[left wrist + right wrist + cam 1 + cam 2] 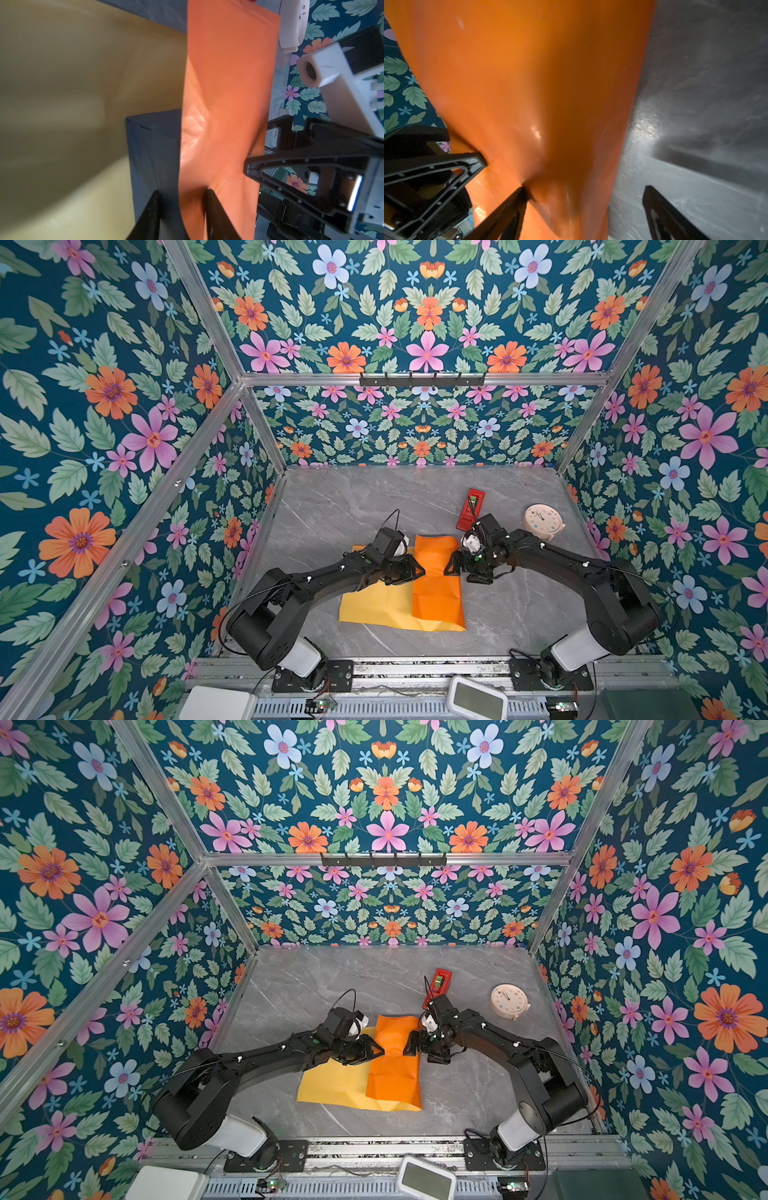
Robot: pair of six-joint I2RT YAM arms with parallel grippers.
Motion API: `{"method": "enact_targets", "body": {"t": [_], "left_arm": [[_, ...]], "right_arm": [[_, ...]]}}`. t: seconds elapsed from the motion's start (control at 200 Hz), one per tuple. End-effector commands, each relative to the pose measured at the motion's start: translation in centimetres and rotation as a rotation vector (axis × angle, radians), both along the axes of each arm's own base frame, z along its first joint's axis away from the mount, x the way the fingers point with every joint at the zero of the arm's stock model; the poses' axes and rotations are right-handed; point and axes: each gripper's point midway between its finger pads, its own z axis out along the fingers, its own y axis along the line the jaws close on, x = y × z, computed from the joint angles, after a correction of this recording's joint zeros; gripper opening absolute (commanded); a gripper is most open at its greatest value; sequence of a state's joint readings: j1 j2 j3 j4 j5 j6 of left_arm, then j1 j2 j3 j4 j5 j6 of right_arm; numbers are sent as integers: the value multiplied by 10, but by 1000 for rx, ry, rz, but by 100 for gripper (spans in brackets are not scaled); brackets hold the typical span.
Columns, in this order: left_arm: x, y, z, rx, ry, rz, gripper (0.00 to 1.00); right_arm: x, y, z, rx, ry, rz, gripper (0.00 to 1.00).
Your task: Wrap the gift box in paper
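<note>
Gift box (pixel 153 153) sits under the paper (pixel 374 605). I only catch its dark blue corner in the left wrist view. In both top views it's hidden by the orange flap (pixel 436 593) folded over it, just toward 6 o'clock of the surface (pixel 332 506) centre. Left gripper (pixel 420 572) is at the flap's 9 o'clock edge, jaws narrow but apart, that edge running between them, box right beside. Right gripper (pixel 449 568) is at 3 o'clock, jaws wide, one fingertip (pixel 523 193) touching the flap, the other over bare surface.
</note>
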State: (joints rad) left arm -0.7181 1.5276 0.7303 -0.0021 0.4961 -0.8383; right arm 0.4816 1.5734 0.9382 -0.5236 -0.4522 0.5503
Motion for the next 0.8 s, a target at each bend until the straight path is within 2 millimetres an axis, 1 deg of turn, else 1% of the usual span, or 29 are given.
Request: {"method": "enact_targets", "body": {"t": [0.0,0.1,0.195,0.25,0.26,0.275,0.42,0.535,0.655,0.795], "left_arm": [[-26,30,-41,158,108,10,28],[-26,36,-48,185,106,26,26],[-22,41,-50,199,92,44,26],[-18,43,-50,200,81,57,26],[-17,43,-49,199,79,61,26],[-16,43,-49,199,77,64,26],[-5,45,-47,181,63,101,26],[7,50,-43,169,47,137,25],[18,56,-40,157,32,175,24],[25,57,-37,153,15,183,22]], "right_arm": [[0,-17,-10,-121,8,-6,88],[10,-6,-4,-81,-1,8,88],[18,4,1,-44,-7,17,87],[23,10,9,-10,-22,21,85],[23,11,2,-16,-3,23,85],[23,12,1,-13,2,24,84],[36,28,12,44,-16,40,78],[48,38,16,70,-29,53,75],[60,48,20,85,-44,67,74],[75,53,19,65,-59,84,74]]}}
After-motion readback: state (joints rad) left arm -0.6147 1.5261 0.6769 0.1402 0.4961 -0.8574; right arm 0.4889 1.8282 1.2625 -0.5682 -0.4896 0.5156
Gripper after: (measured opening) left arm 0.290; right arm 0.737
